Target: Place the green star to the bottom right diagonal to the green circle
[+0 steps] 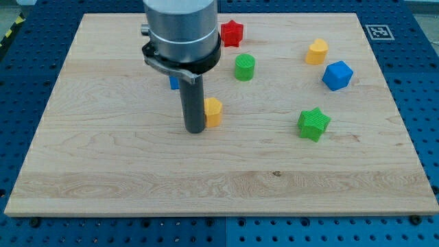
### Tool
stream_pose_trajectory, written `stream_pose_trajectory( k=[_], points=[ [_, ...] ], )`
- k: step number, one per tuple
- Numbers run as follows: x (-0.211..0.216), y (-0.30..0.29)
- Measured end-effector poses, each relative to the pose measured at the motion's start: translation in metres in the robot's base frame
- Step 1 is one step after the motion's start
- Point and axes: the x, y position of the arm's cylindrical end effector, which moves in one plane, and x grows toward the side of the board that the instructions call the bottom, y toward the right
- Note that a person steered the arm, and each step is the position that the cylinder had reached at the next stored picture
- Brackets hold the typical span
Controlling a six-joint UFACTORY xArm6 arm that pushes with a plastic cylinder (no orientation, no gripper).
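Observation:
The green star [313, 124] lies on the wooden board at the view's right of centre. The green circle [244, 67] stands higher up, to the star's upper left. My tip [195, 130] rests on the board near the centre, touching or nearly touching the left side of a small yellow block [214, 111]. The tip is far to the left of the green star and below-left of the green circle.
A red star [232, 33] sits at the top, partly beside the arm's body. A yellow block [316, 52] and a blue cube [337, 75] are at the upper right. A blue block [174, 83] is mostly hidden behind the rod. The board [103, 171] sits on a blue perforated table.

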Motion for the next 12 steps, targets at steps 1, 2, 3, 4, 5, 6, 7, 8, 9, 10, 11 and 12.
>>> stream_pose_trajectory(
  k=[1,2,3,4,5,6,7,8,9,10,11,12],
  points=[
    [-0.005,0.014],
    [-0.005,0.031],
    [-0.006,0.047],
    [0.008,0.091],
    [0.036,0.177],
    [0.048,0.227],
    [0.048,0.230],
    [0.048,0.217],
    [0.040,0.206],
    [0.029,0.206],
    [0.016,0.205],
    [0.004,0.204]
  ],
)
